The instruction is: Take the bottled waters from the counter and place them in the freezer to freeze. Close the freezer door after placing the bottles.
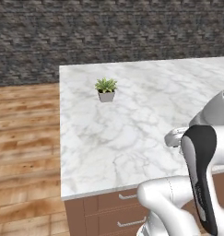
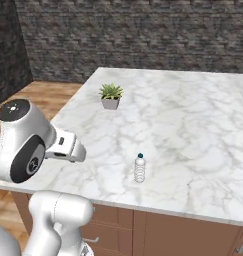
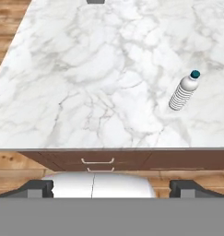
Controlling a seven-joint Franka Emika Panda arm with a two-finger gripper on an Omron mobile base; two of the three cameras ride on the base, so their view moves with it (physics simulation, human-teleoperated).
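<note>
Standing upright on counter (image 3: 85,69), bottled water (image 3: 183,91) ahead-right of spread, empty fingers (image 3: 37,188).

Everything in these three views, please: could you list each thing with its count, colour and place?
bottled water: one in view, clear ribbed with a dark teal cap, upright near the front edge of the counter, also in the hand view.
potted plant: one, green leaves in a pale grey pot, farther back on the counter, toward its left side.
counter: one, white marble with grey veins, over brown drawers with silver handles.
floor: brown wood planks, left of the counter.
wall: dark grey stone, behind the counter.
arm: one, white with dark joints, in front of the counter.
tool: one, dark finger tips set wide apart, open, holding nothing, short of the counter's front edge.
</note>
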